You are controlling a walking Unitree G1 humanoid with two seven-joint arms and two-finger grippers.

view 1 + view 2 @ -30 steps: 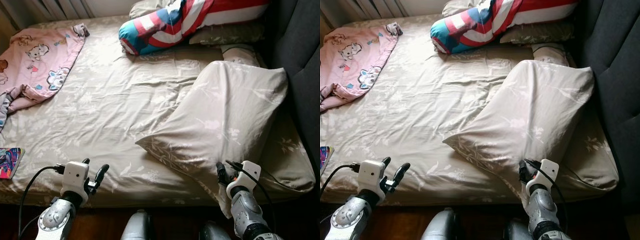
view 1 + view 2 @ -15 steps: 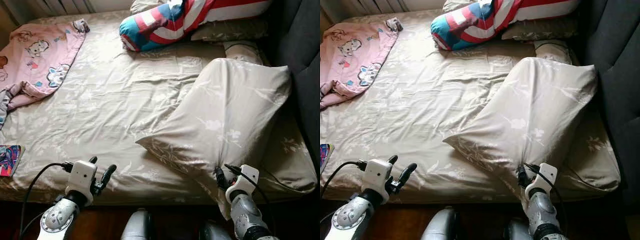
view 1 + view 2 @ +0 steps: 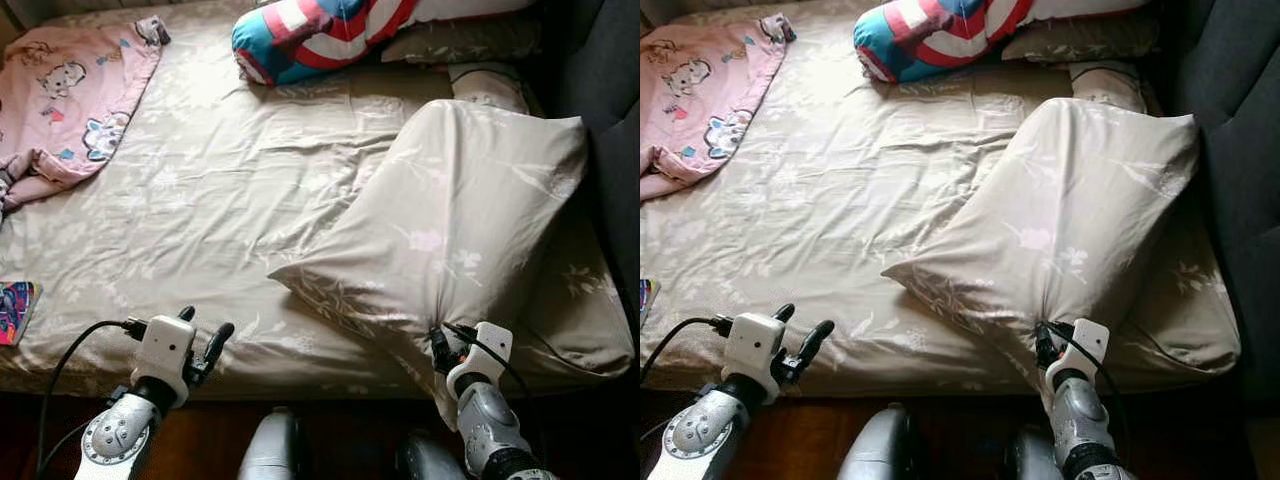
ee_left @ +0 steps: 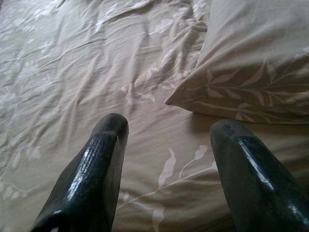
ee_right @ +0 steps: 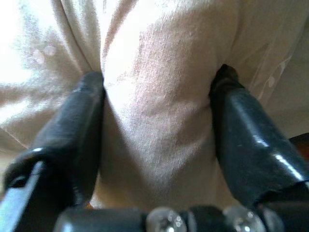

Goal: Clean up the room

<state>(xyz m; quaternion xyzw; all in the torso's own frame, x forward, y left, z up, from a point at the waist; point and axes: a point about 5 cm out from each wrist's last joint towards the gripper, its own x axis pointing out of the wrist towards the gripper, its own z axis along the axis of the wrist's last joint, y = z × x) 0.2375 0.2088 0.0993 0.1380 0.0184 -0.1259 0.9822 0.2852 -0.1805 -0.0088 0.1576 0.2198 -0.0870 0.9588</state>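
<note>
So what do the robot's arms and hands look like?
Two shiny silver arms, rounded like metal tubes. The left gripper and the right gripper each have a white boxy block at the wrist and two long, glossy black fingers with rounded tips. A black cable loops off the left wrist, and thinner black wires cross the right one.

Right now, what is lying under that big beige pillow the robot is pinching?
Under the beige pillow, gripped at its lower edge by the right gripper, lies the leaf-print bedsheet; a second pillow peeks out behind. Anything else beneath is covered.
</note>
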